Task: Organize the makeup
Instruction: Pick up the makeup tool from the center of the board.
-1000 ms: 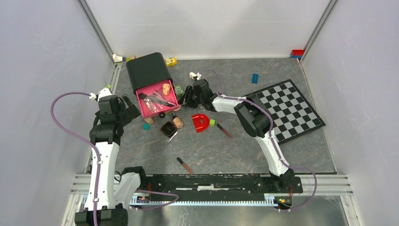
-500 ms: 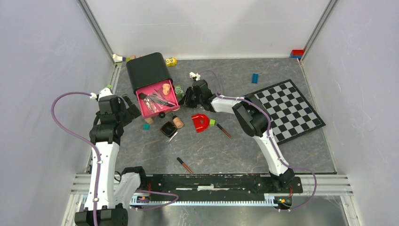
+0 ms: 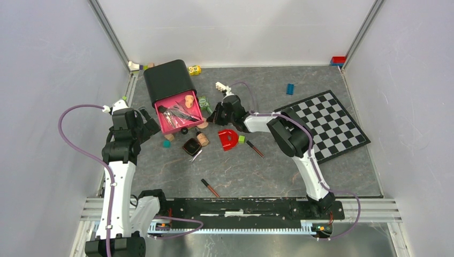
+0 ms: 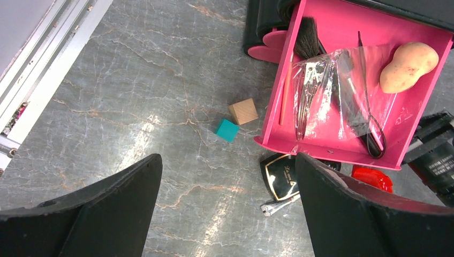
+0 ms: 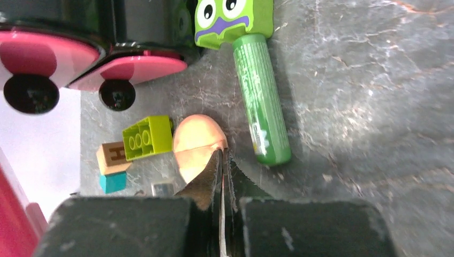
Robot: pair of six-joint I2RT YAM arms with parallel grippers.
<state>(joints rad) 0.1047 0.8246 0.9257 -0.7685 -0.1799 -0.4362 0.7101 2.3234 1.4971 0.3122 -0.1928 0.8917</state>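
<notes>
A black box [image 3: 167,79] has its pink drawer [image 3: 197,101] pulled open, with a peach sponge [image 4: 408,67], a brush and bagged tools inside. My right gripper [image 3: 210,119] is low beside the drawer's right front corner. Its jaws are shut, pinching the edge of a second peach sponge [image 5: 197,143] that rests on the floor. My left gripper [image 4: 227,160] is open and empty above bare floor left of the drawer. A square black compact [image 4: 281,176], a beige black-capped bottle [image 3: 202,138] and two dark slim tubes [image 3: 255,148] [image 3: 210,187] lie on the floor.
A green monster-faced tube [image 5: 262,107] and a lime brick [image 5: 145,137] lie by the right fingers. A teal cube [image 4: 227,130] and wooden cube [image 4: 243,111] sit left of the drawer. A red D-shaped piece [image 3: 228,139] and a chessboard [image 3: 329,123] are to the right.
My right gripper has shifted a little toward me and to the right, and a peach sponge now shows by the drawer's front right corner. The left arm has not moved.
</notes>
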